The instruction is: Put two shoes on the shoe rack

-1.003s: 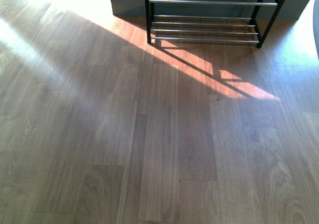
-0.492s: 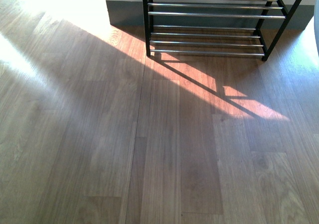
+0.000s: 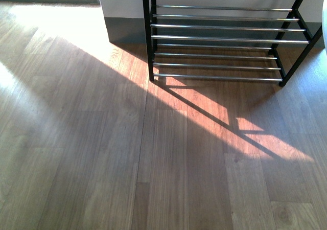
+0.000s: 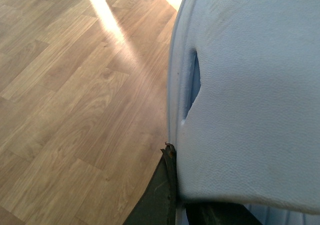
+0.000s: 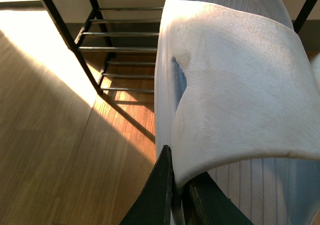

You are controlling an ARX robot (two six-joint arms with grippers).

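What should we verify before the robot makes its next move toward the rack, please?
1. Right gripper has a hold on the right arm's shoe: ok. The fingers pinch the edge of its upper.
2. Left gripper has a hold on the left arm's shoe: ok. It looks clamped at the edge.
3. Shoe rack is in view: ok. It stands ahead, right of centre in the front view.
4. Visible shelves are free of shoes: ok.
5. Floor before the rack is free of obstacles: ok.
6. Clearance between the shoes and the shelf bars: cannot tell. Neither arm shows in the front view.
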